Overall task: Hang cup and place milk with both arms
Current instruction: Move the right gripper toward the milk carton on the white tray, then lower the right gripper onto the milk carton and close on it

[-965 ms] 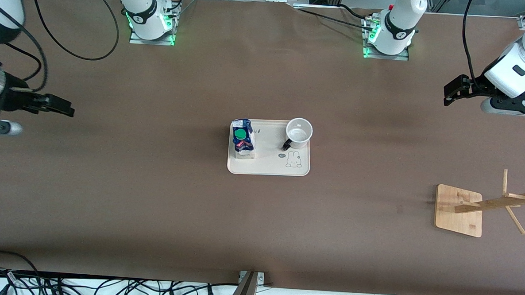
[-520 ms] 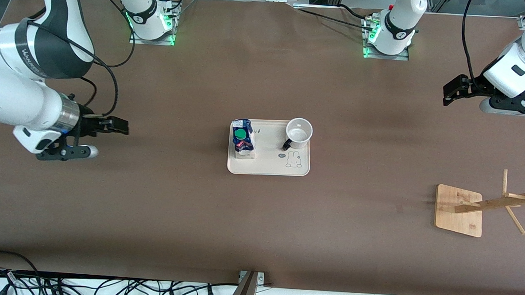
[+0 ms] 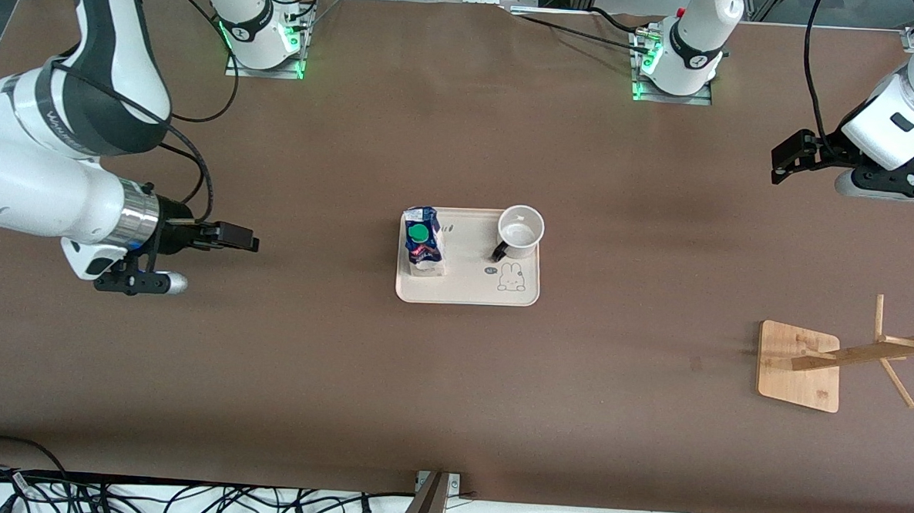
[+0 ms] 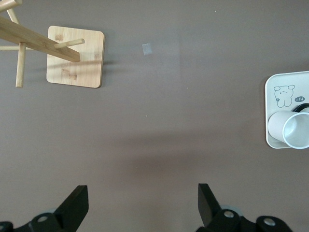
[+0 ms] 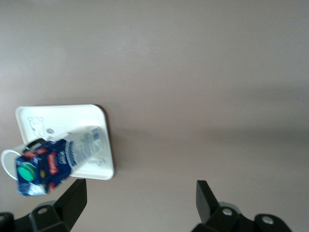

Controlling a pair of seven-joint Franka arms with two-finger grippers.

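Note:
The milk (image 3: 422, 239) stands upright on a cream tray (image 3: 467, 289) in the middle of the table, its green cap on top. The cup (image 3: 520, 232) sits on the same tray, toward the left arm's end, with its black handle turned to the front camera. My right gripper (image 3: 238, 238) is open over bare table, well short of the tray and pointing mostly down. My left gripper (image 3: 785, 159) is open and empty over the table at the left arm's end. In the wrist views both the left gripper (image 4: 142, 193) and the right gripper (image 5: 140, 191) have nothing between their fingers.
A wooden cup rack with a square base (image 3: 798, 365) and pegged post (image 3: 869, 353) stands at the left arm's end, nearer the front camera; its base (image 4: 75, 63) also shows in the left wrist view. Cables lie along the table's front edge.
My right arm has swung in from the table's end toward the tray, gripper still open. The left arm has barely moved. Milk and cup are unmoved.

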